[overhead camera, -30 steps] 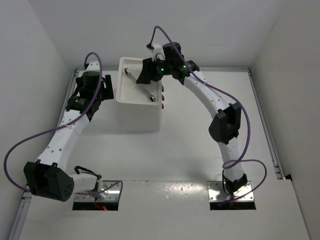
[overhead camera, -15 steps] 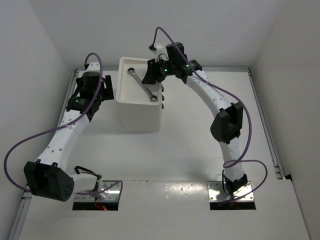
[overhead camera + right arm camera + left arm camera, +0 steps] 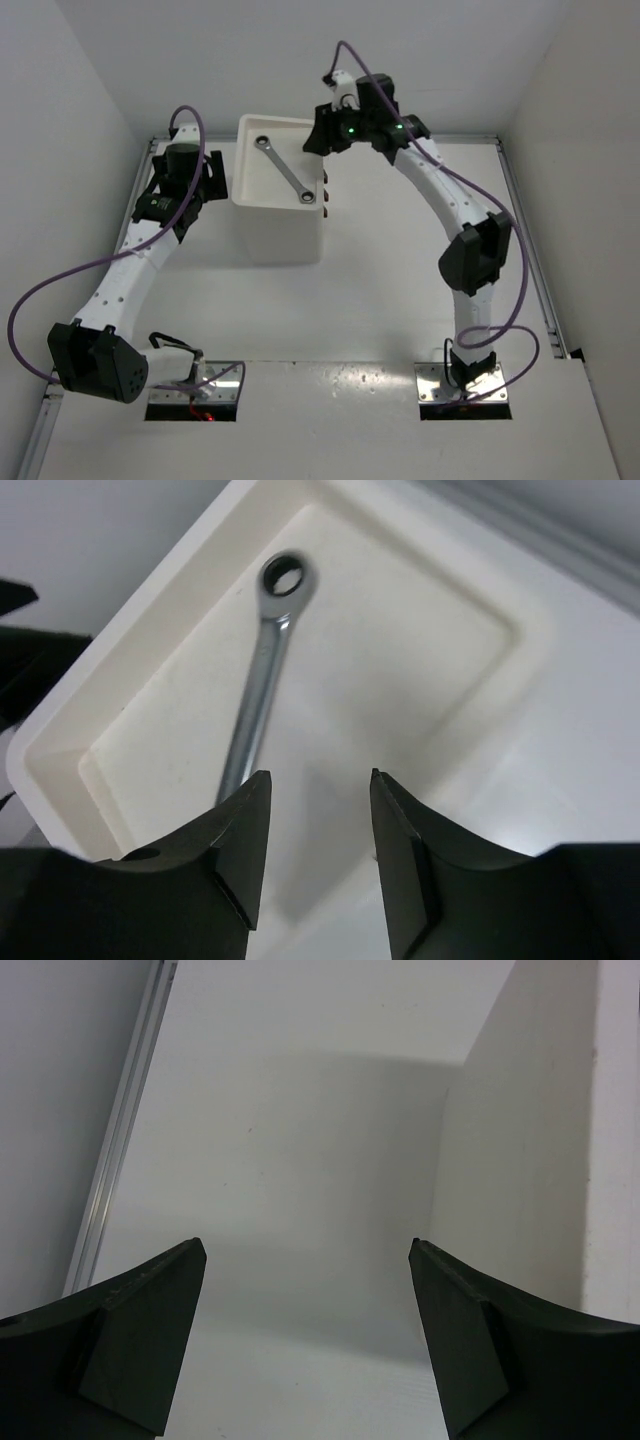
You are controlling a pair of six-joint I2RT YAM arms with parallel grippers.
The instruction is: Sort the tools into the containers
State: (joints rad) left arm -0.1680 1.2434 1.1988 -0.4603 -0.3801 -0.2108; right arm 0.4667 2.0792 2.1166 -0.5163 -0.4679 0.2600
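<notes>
Where the desk [image 3: 380, 270] meets the back wall, upper centre of the overhead view, stands a white drawer unit [image 3: 275, 235] with a recessed tray top. Just left of the unit, in the upper left, the left end effector [image 3: 212, 172] sits close to its side wall. In the left wrist view the left end effector [image 3: 305, 1340] is released, its two dark fingers spread wide with only bare desk [image 3: 300, 1140] between them and the unit's wall [image 3: 520, 1160] along the right edge. A silver wrench [image 3: 285, 170] lies diagonally in the tray, ring end toward the upper left. Small dark knobs [image 3: 325, 195] show on the unit's right face. Just right of the tray's far corner, the right end effector [image 3: 315, 140] hangs above the unit. In the right wrist view it [image 3: 318, 780] is released and holds nothing, with the wrench [image 3: 262, 670] lying apart from it in the tray [image 3: 130, 655].
</notes>
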